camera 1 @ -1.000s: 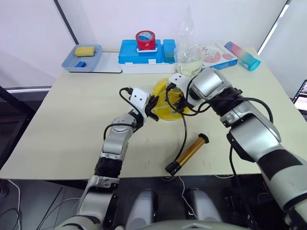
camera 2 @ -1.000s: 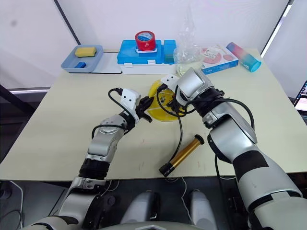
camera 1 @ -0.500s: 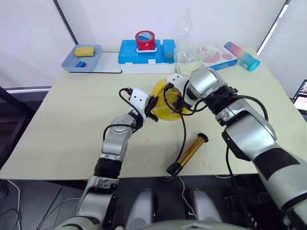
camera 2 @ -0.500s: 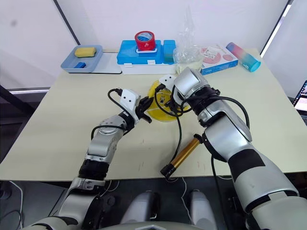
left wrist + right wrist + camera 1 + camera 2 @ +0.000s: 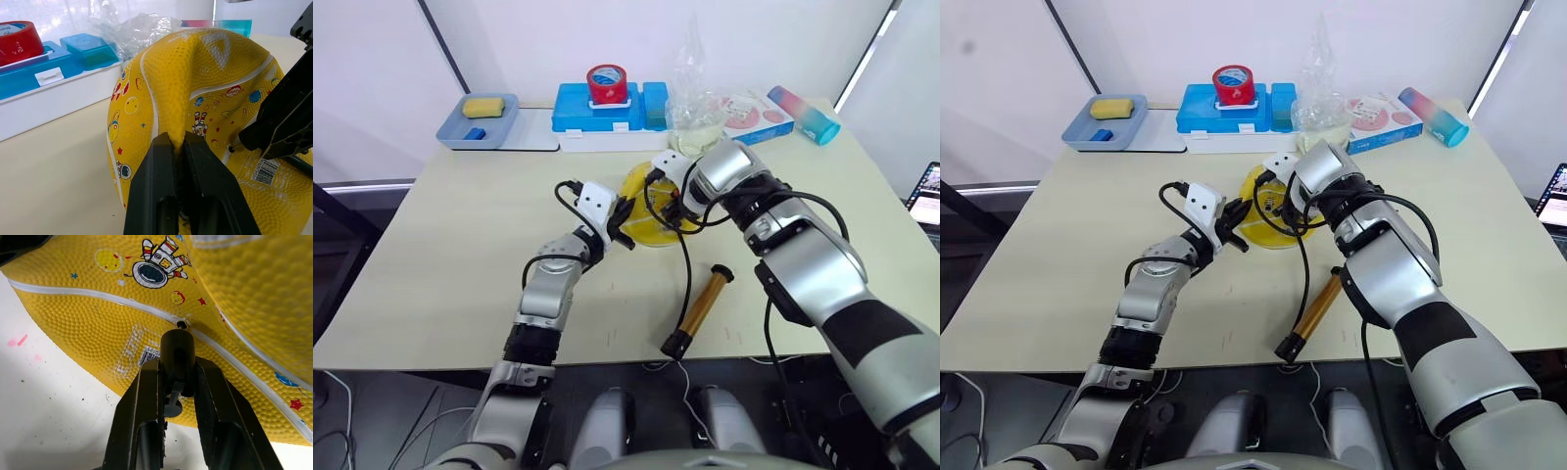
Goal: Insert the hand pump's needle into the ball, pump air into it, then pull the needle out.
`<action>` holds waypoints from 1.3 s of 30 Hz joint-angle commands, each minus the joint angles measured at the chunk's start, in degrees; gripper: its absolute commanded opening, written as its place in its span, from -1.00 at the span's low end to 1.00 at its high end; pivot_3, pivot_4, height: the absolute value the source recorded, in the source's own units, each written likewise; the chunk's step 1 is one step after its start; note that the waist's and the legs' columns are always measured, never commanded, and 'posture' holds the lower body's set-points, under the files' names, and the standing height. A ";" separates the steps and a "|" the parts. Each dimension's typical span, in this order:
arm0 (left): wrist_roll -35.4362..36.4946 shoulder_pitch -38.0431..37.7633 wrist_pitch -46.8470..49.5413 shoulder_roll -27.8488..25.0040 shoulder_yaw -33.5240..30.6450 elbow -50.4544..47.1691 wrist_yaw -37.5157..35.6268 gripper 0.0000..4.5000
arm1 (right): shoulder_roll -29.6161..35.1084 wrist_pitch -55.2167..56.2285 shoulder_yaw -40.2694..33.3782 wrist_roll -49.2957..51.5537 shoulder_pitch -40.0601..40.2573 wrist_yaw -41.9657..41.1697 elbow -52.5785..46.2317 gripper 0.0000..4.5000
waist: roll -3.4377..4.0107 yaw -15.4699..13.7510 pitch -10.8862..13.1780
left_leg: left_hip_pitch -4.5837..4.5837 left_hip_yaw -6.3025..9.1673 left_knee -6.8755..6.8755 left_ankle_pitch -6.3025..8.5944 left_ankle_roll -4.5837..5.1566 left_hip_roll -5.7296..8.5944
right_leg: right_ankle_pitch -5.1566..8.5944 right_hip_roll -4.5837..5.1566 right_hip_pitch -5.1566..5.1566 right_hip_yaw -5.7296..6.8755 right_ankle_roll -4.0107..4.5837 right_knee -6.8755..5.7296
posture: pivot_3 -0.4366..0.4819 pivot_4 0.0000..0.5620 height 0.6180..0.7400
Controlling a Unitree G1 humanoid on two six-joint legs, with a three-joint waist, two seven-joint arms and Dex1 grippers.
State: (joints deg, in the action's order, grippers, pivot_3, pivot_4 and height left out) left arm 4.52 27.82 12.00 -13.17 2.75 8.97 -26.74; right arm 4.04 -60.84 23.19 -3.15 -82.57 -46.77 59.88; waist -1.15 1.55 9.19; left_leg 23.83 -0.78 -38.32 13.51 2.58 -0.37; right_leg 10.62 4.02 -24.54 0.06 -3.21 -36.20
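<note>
- Head views: ball (image 5: 651,211), yellow and saggy, sits on the beige table (image 5: 440,255) near its middle, between the two grippers. The left gripper (image 5: 625,225) meets it from the robot's left, the right gripper (image 5: 674,201) from the right. The hand pump (image 5: 699,311) lies flat on the table nearer the robot, well apart from the ball. Its gold barrel's long axis runs from the near black end, close to the table edge, away to the far black end, leaning slightly rightward. A thin black hose (image 5: 689,257) climbs from the pump area up to the right gripper. Behind the ball stand a blue box (image 5: 602,106) with a red tape roll (image 5: 607,81) on it, a clear plastic bag (image 5: 697,98), and a grey-blue tray (image 5: 480,120) holding a yellow sponge (image 5: 482,105).
- Left wrist view: the left gripper's fingers (image 5: 159,181) are closed, pinching a raised fold of the ball's skin between them. The right gripper's black tips show at the ball's right side.
- Right wrist view: the right gripper's fingers (image 5: 142,416) clamp the black fitting of the needle (image 5: 178,355). Its axis runs along the fingers, its tip pointing at the ball's small dark valve hole (image 5: 182,324) on a white panel line. Whether the metal tip has entered cannot be told.
</note>
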 commanded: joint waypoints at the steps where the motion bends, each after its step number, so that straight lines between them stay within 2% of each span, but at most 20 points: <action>1: 0.33 -1.09 1.50 1.53 3.76 0.87 -2.73 -0.96 | -0.34 1.84 -0.89 0.36 -0.75 -2.21 -2.30 -0.86 | 0.00 0.02 0.00 | 0.00 0.00 0.00 0.00 0.00 0.00 | 0.00 0.00 0.00 0.00 0.00 0.00 | -0.05 -0.47 0.99; 6: 0.83 -0.43 2.14 1.93 2.30 1.78 -1.40 -0.96 | 3.05 -0.63 -0.04 0.44 1.30 -5.60 -8.48 -0.86 | 0.01 -0.09 0.01 | 0.04 0.01 0.00 0.00 0.00 0.01 | 0.00 0.01 -0.01 0.00 0.00 0.01 | -0.05 -0.47 0.99; 7: 0.96 -0.29 2.36 2.09 1.88 1.97 -1.05 -1.00 | 4.23 -1.62 0.43 0.56 2.41 -6.46 -11.26 -0.40 | 0.02 -0.20 0.02 | 0.05 0.02 0.00 0.00 0.00 0.01 | 0.00 0.02 -0.01 0.00 0.00 0.02 | -0.05 -0.47 0.99; 8: 1.04 -0.17 2.50 2.20 1.60 2.14 -0.82 -1.00 | 5.09 -2.38 0.76 0.64 3.29 -7.04 -13.44 -0.16 | 0.04 -0.28 0.03 | 0.06 0.02 0.00 0.00 0.00 0.02 | 0.00 0.03 -0.01 0.00 -0.01 0.03 | -0.05 -0.47 0.99; 10: 1.08 -0.03 2.63 2.25 1.07 2.38 -0.32 -1.00 | 7.68 -2.60 1.88 0.64 5.91 -8.55 -19.07 0.00 | 0.09 -0.54 0.06 | 0.08 0.02 0.00 0.00 0.00 0.02 | 0.00 0.03 -0.02 0.00 -0.01 0.04 | -0.05 -0.47 0.99; 11: 1.11 -0.03 2.76 2.24 0.85 2.43 -0.09 -1.00 | 8.76 -2.63 2.13 0.78 6.93 -9.09 -21.22 0.28 | 0.09 -0.82 0.06 | 0.08 0.01 0.00 0.00 0.00 0.03 | 0.00 0.03 -0.03 0.00 -0.01 0.04 | -0.05 -0.47 0.99; 12: 1.19 -0.03 2.90 2.22 0.56 2.49 0.21 -1.00 | 10.14 -2.70 2.30 0.92 8.04 -9.66 -23.48 0.43 | 0.10 -1.09 0.06 | 0.11 0.06 0.00 0.00 0.00 0.03 | 0.00 0.03 -0.02 0.03 -0.01 0.05 | -0.05 -0.47 0.99; 16: 1.17 0.42 2.95 1.98 -0.08 3.38 0.92 -1.00 | 14.99 -2.73 1.41 1.66 11.78 -9.67 -31.29 0.43 | 0.10 -1.07 0.06 | 0.22 0.11 0.00 0.00 0.00 0.08 | -0.01 0.05 -0.01 0.05 -0.03 0.24 | -0.05 -0.47 0.99; 21: 1.20 0.82 2.87 2.12 -0.23 3.79 1.12 -1.00 | 17.87 -1.78 -2.60 4.35 17.32 -7.78 -42.00 0.43 | 0.11 -0.90 0.07 | 0.18 0.10 0.02 0.00 0.01 0.04 | 0.00 0.01 -0.02 0.08 -0.02 0.21 | -0.05 -0.47 0.99; 32: 0.84 0.50 2.77 1.82 0.10 3.49 0.72 -1.00 | 12.97 -6.33 -19.19 14.41 33.54 3.85 -65.07 0.43 | 0.10 -1.15 0.06 | 0.16 0.10 0.00 0.00 0.01 0.03 | -0.01 0.03 0.05 0.07 -0.03 0.25 | -0.05 -0.47 0.99; 39: 0.86 0.50 2.78 1.78 0.38 3.53 0.49 -1.00 | 9.10 -4.90 -23.48 16.03 38.01 12.35 -66.28 0.43 | 0.10 -1.05 0.06 | 0.13 0.06 -0.01 0.00 0.02 0.01 | -0.01 0.02 0.06 0.06 -0.03 0.23 | -0.05 -0.47 0.99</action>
State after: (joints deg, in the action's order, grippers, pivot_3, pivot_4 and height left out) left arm 5.79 29.36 13.47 -11.46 1.69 10.81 -25.69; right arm 13.51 -67.07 1.70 11.91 -44.13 -36.28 -5.20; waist -1.05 0.50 9.25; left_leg 23.96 -0.72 -38.33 13.51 2.60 -0.36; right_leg 10.62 4.04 -24.48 0.12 -3.25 -35.97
